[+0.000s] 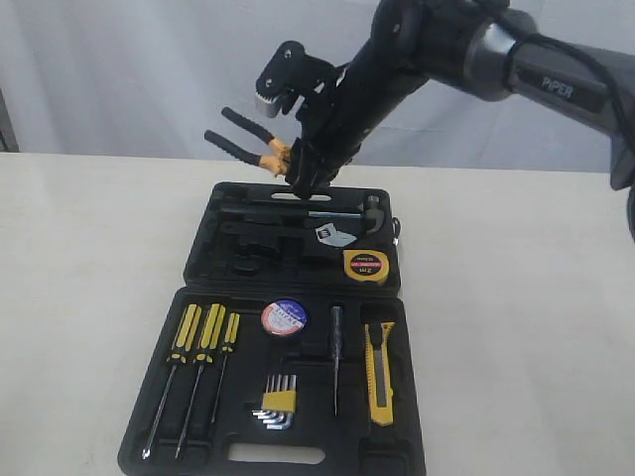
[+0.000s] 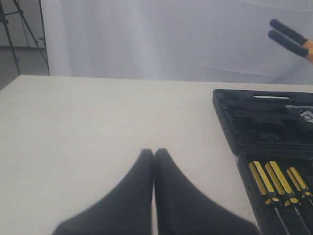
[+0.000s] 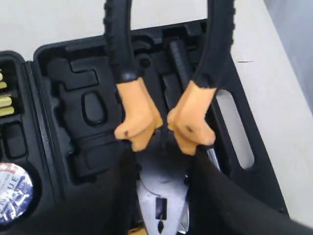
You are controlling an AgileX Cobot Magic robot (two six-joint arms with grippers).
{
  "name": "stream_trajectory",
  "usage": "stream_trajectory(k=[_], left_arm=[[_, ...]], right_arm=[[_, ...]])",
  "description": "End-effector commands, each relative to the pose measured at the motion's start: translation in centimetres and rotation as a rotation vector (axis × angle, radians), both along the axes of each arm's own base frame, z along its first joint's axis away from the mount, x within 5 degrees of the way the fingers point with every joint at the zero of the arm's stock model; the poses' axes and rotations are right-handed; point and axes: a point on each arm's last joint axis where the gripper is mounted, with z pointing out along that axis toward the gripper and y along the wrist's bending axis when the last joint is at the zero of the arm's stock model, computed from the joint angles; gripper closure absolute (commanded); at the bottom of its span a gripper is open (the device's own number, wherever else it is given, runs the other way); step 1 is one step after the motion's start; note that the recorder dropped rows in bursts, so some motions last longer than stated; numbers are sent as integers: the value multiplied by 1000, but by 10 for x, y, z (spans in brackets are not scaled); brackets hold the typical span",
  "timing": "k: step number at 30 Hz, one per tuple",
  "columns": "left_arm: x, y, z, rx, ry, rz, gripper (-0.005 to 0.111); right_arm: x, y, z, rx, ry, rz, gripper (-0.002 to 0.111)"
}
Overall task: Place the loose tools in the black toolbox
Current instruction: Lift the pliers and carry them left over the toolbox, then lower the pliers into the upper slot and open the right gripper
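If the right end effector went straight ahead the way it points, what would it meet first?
Carrying the pliers, it would likely meet the toolbox's far half near the hammer; depth is unclear.

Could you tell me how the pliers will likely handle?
The pliers hang with handles apart, so these may swing shut. The right fingers hold them near the head, so the long handles could lever them askew. Their ribbing probably resists slipping.

- Right arm (image 1: 427,50): raised, reaching in, wrist pitched down.
- Right gripper (image 1: 306,164): clamped on pliers (image 1: 241,126) (near the head, handles free).
- Left gripper (image 2: 153,152): fingers pressed together.
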Motion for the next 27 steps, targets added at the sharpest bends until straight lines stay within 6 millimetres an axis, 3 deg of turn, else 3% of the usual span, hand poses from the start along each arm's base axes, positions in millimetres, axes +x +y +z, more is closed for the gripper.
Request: stream_trajectory(k=[1, 13, 17, 23, 27], left_arm=[[0, 0, -1, -1, 0, -2, 107], [0, 0, -1, -1, 0, -2, 107], [0, 0, -1, -1, 0, -2, 107], [0, 0, -1, -1, 0, -2, 107], [0, 0, -1, -1, 0, -2, 107]], right_arm=[[4, -3, -19, -89, 20, 106, 109], [13, -5, -65, -241, 37, 331, 109], [13, -3, -71, -220, 46, 343, 109], [12, 16, -71, -169, 40, 346, 109], [15, 34, -85, -155, 31, 328, 109]])
